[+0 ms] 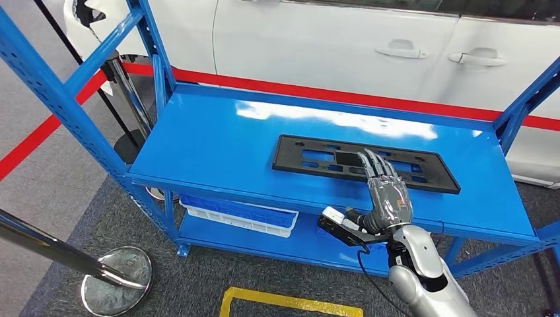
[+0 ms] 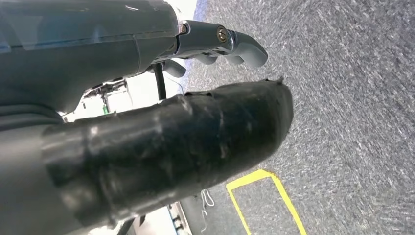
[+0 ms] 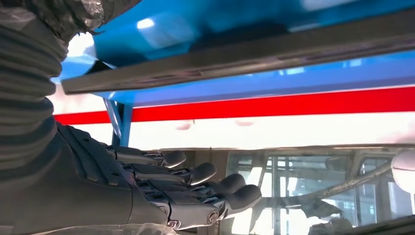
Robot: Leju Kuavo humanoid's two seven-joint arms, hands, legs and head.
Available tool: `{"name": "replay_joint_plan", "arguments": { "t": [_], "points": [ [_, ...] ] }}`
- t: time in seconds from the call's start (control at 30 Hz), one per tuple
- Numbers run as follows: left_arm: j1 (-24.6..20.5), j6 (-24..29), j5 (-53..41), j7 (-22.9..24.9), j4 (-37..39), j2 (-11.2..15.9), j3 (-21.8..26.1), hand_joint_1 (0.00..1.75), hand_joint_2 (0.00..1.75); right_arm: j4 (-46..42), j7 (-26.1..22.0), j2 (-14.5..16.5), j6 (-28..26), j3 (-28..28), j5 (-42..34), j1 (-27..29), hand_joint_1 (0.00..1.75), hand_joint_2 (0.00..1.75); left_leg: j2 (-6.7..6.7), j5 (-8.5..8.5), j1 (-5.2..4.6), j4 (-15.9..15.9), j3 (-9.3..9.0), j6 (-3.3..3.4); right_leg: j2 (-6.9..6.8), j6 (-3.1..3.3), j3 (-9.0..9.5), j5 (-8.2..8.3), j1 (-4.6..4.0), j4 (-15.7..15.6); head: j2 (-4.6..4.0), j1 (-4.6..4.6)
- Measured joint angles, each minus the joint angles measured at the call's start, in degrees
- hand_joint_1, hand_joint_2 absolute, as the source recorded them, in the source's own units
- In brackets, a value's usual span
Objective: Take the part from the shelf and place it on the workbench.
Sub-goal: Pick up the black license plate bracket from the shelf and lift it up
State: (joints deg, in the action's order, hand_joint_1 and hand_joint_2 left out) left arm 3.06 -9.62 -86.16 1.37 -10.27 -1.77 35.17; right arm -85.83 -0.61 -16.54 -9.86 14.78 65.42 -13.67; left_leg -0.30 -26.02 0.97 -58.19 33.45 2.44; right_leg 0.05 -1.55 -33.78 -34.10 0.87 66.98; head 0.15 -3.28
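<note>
Blue shelf (image 1: 218, 142), upper deck: flat black part (image 1: 310, 162) lies near the front edge, long axis running side to side along the shelf, parallel to that edge. Right hand (image 1: 385, 191) is over the part's right half, fingers (image 3: 195, 174) straight and spread, holding nothing, tips over the part (contact not resolvable), so the part lies under and mostly to the left of this hand; left hand (image 2: 215, 44) hangs over the floor away from the shelf, fingers loosely curled around nothing. No legible brands, labels or writing anywhere.
</note>
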Motion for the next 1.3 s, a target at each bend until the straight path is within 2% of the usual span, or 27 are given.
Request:
{"name": "replay_joint_plan", "arguments": {
  "t": [0.07,0.1,0.13,0.2,0.23,0.27,0.33,0.43,0.47,0.53,0.57,0.6,0.63,0.67,0.7,0.73,0.77,0.93,0.97,1.03,1.07,1.1,1.13,1.17,1.2,1.27,1.3],
  "points": [
    [0.0,0.0,0.0,-0.01,0.0,0.0,-0.16,0.0,0.0,0.35,0.05,0.13,0.14,0.31,0.11,-0.03,0.0,1.75,-0.03,-0.4,-0.1,-0.02,-0.4,0.27,0.0,-0.15,-4.2,-1.69,0.02,6.6,0.0,0.0],
    [0.0,0.0,0.0,-0.01,0.0,0.0,-0.25,0.0,0.0,0.56,0.09,0.23,0.21,0.51,0.23,-0.05,0.0,1.75,-0.06,-0.67,-0.14,-0.03,-0.72,0.31,0.0,-0.14,-5.31,-0.99,0.03,7.58,0.0,0.0],
    [0.0,0.0,0.0,-0.03,0.0,0.0,-0.35,0.0,0.0,0.77,0.15,0.35,0.28,0.7,0.38,-0.12,0.0,1.75,-0.11,-0.97,-0.2,-0.03,-1.17,0.27,-0.01,-0.03,-5.28,0.85,0.01,6.24,0.0,0.0],
    [0.01,-0.01,0.0,-0.09,0.01,-0.01,-0.6,0.0,0.0,1.1,0.33,0.6,0.41,0.92,0.65,-0.42,0.0,1.75,-0.17,-1.65,-0.3,0.01,-2.14,0.08,-0.02,0.61,-2.73,5.77,-0.14,-0.9,0.01,0.01],
    [-0.01,-0.02,0.0,-0.12,0.03,-0.01,-0.7,0.0,0.0,1.26,0.44,0.69,0.47,0.99,0.73,-0.65,0.0,1.75,-0.19,-1.98,-0.43,-0.02,-2.51,-0.13,-0.06,1.02,-1.33,7.3,-0.33,-4.41,0.0,0.0],
    [-0.04,-0.03,0.0,-0.15,0.04,-0.02,-0.78,0.0,0.0,1.39,0.51,0.78,0.52,1.07,0.77,-0.88,0.0,1.75,-0.19,-2.22,-0.49,0.0,-2.7,-0.36,-0.09,1.36,-0.43,7.99,-0.53,-6.64,0.0,0.0],
    [-0.13,-0.04,0.0,-0.16,0.07,-0.02,-0.95,0.0,0.0,1.58,0.6,0.92,0.56,1.27,0.78,-1.22,0.0,1.75,-0.14,-2.52,-0.53,0.15,-2.86,-0.93,-0.07,1.77,0.01,7.72,-0.86,-7.9,0.0,0.02],
    [-0.28,-0.07,0.0,-0.2,0.09,0.02,-1.05,0.0,0.0,1.7,0.62,1.24,0.57,1.58,0.8,-1.44,0.0,1.75,0.01,-3.68,-0.51,-1.29,-2.58,-1.79,-0.02,2.46,1.11,7.77,-0.24,-8.98,0.01,-0.03],
    [-0.31,-0.08,0.0,-0.23,0.1,0.04,-1.05,0.0,0.0,1.78,0.67,1.39,0.61,1.72,0.86,-1.55,0.0,1.75,0.03,-4.87,-0.47,-3.75,-1.44,-2.04,-0.08,2.73,1.6,7.76,-0.02,-9.35,0.0,-0.06],
    [-0.29,-0.1,0.0,-0.3,0.13,0.07,-1.06,0.0,0.0,2.14,0.85,1.78,0.84,2.14,1.1,-1.74,0.0,1.75,0.02,-7.8,-0.26,-11.14,2.75,-2.45,-0.22,3.11,2.04,7.4,-0.06,-9.46,0.0,-0.12],
    [-0.26,-0.08,0.0,-0.32,0.13,0.11,-1.07,0.0,0.0,2.42,1.01,2.01,1.0,2.43,1.32,-1.75,0.0,1.75,0.03,-8.52,-0.16,-14.39,4.97,-2.66,-0.22,3.15,2.25,7.17,-0.05,-9.45,0.0,-0.12],
    [-0.21,-0.07,0.0,-0.35,0.13,0.15,-1.07,0.0,0.0,2.76,1.18,2.28,1.14,2.79,1.55,-1.74,0.0,1.75,0.03,-8.16,-0.07,-15.92,6.43,-2.85,-0.2,3.12,2.52,6.89,-0.01,-9.44,0.0,-0.12],
    [-0.17,-0.07,0.0,-0.4,0.13,0.19,-1.07,0.0,0.0,3.14,1.36,2.56,1.24,3.19,1.77,-1.73,0.0,1.75,0.04,-6.59,0.06,-15.29,6.82,-3.02,-0.15,3.01,2.91,6.55,0.06,-9.41,0.0,-0.12],
    [-0.15,-0.07,0.0,-0.48,0.13,0.24,-1.08,0.0,0.0,3.55,1.56,2.85,1.28,3.57,1.94,-1.74,0.0,1.75,0.07,-4.04,0.21,-12.49,6.1,-3.16,-0.1,2.83,3.42,6.13,0.18,-9.35,0.0,-0.11],
    [-0.13,-0.07,0.0,-0.57,0.13,0.28,-1.09,0.0,0.0,3.97,1.72,3.1,1.3,3.92,2.07,-1.77,0.0,1.75,0.12,-1.44,0.36,-8.54,4.75,-3.27,-0.08,2.55,3.87,5.63,0.27,-9.23,0.0,-0.11],
    [-0.14,-0.07,0.0,-0.67,0.15,0.31,-1.11,0.0,0.0,4.44,1.84,3.31,1.34,4.26,2.22,-1.85,0.0,1.75,0.13,0.22,0.34,-4.91,3.21,-3.29,-0.05,2.15,4.16,5.07,0.22,-8.98,0.0,-0.12],
    [-0.17,-0.08,0.0,-0.74,0.17,0.33,-1.14,0.0,0.0,4.91,1.92,3.45,1.43,4.6,2.4,-1.94,0.0,1.75,0.11,1.02,0.32,-2.47,2.11,-3.07,-0.01,1.76,4.32,4.61,0.13,-8.81,0.0,-0.09],
    [-0.3,-0.08,0.0,-0.84,0.22,0.37,-1.45,0.0,0.0,7.15,2.03,3.71,2.4,6.22,3.01,-2.2,0.0,1.75,-0.04,0.1,0.16,-1.04,1.0,-0.94,-0.01,0.44,4.38,3.08,0.13,-7.79,0.0,-0.03],
    [-0.31,-0.09,0.0,-0.84,0.22,0.37,-1.52,0.0,0.0,7.53,2.03,3.73,2.47,6.42,3.01,-2.27,0.0,1.75,-0.04,0.01,0.23,-0.92,0.83,-0.58,-0.02,0.25,3.4,2.02,0.19,-5.75,0.0,-0.03],
    [-0.3,-0.1,0.0,-0.84,0.22,0.37,-1.57,0.0,0.0,8.32,2.13,3.73,3.11,6.67,3.14,-2.4,0.0,1.75,-0.03,-0.35,0.11,-0.89,0.57,-0.07,-0.04,0.04,-0.8,-0.99,0.23,1.62,0.0,-0.01],
    [-0.29,-0.12,0.0,-0.88,0.22,0.38,-1.59,0.0,0.0,8.77,2.32,3.72,4.13,6.85,3.37,-2.44,0.11,1.75,-0.03,-0.55,-0.02,-0.9,0.39,0.09,-0.03,0.01,-3.24,-2.02,0.21,5.36,0.0,-0.01],
    [-0.26,-0.17,0.0,-0.99,0.22,0.39,-1.61,0.0,0.0,9.3,2.56,3.66,5.53,7.15,3.69,-2.64,0.51,1.75,-0.03,-0.8,-0.17,-0.91,0.1,0.18,-0.03,0.08,-5.08,-2.03,0.17,7.71,0.0,-0.01],
    [-0.23,-0.23,0.0,-1.2,0.22,0.42,-1.62,0.0,0.0,9.9,2.79,3.56,7.18,7.6,4.04,-3.11,0.94,1.75,-0.02,-1.08,-0.33,-0.92,-0.33,0.22,-0.03,0.29,-5.84,-0.81,0.07,7.87,0.0,-0.02],
    [-0.22,-0.28,0.01,-1.53,0.22,0.47,-1.63,0.0,0.0,10.7,2.95,3.39,8.69,8.18,4.32,-3.77,1.34,1.75,-0.02,-1.42,-0.5,-0.91,-0.92,0.23,-0.02,0.68,-5.43,1.58,-0.12,5.71,0.0,-0.01],
    [-0.23,-0.3,0.02,-1.93,0.22,0.51,-1.63,0.0,0.0,11.6,3.01,3.15,9.64,8.71,4.36,-4.52,1.6,1.75,-0.02,-1.79,-0.65,-0.88,-1.57,0.23,-0.02,1.26,-4.14,4.42,-0.39,1.87,0.0,-0.01],
    [-0.26,-0.19,0.04,-2.72,0.3,0.39,-1.64,0.0,0.0,13.36,3.01,2.69,10.14,9.33,3.8,-5.6,1.48,1.75,-0.09,-2.38,-0.73,-0.73,-2.54,0.08,-0.07,2.65,-1.35,7.74,-1.0,-4.92,0.0,-0.17],
    [-0.27,-0.09,0.06,-2.97,0.33,0.37,-1.65,0.0,0.0,13.94,3.0,2.53,9.9,9.41,3.37,-5.88,1.42,1.75,-0.12,-2.59,-0.74,-0.74,-2.69,-0.01,-0.11,2.79,-0.48,8.19,-1.18,-6.76,0.0,-0.26]
  ]
}}
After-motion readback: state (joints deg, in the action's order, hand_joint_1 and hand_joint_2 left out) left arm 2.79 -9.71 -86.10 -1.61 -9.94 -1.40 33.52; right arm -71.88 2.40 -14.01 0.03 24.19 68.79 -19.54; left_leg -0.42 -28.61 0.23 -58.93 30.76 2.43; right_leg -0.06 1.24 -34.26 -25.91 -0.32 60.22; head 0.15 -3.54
